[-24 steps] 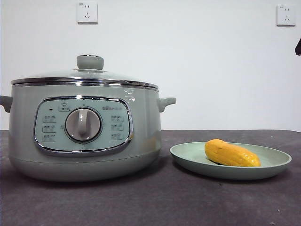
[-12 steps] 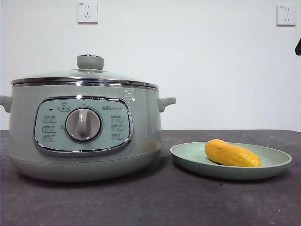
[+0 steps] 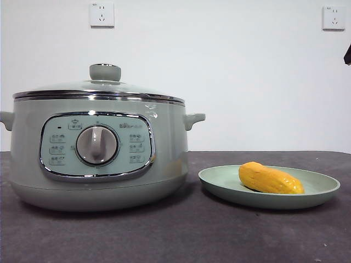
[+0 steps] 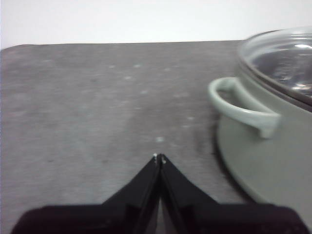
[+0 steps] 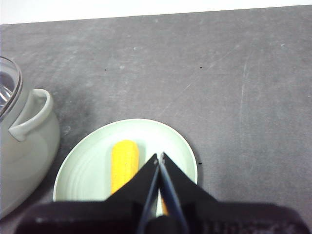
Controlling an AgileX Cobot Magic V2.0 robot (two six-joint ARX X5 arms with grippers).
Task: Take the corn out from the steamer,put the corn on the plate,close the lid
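Observation:
The sage-green steamer (image 3: 98, 159) stands at the left of the front view with the glass lid (image 3: 101, 87) sitting on its rim. The corn (image 3: 270, 179) lies on the pale green plate (image 3: 318, 192) to the steamer's right. In the right wrist view my right gripper (image 5: 159, 157) is shut and empty above the plate (image 5: 87, 170), with the corn (image 5: 124, 163) beside its jaws. In the left wrist view my left gripper (image 4: 159, 157) is shut and empty over bare table, beside the steamer's side handle (image 4: 239, 105). A black tip (image 3: 347, 55) shows at the right edge.
The dark grey table (image 3: 192, 235) runs to a white wall with two sockets (image 3: 102, 14). The steamer's other handle (image 5: 31, 114) shows in the right wrist view, close to the plate.

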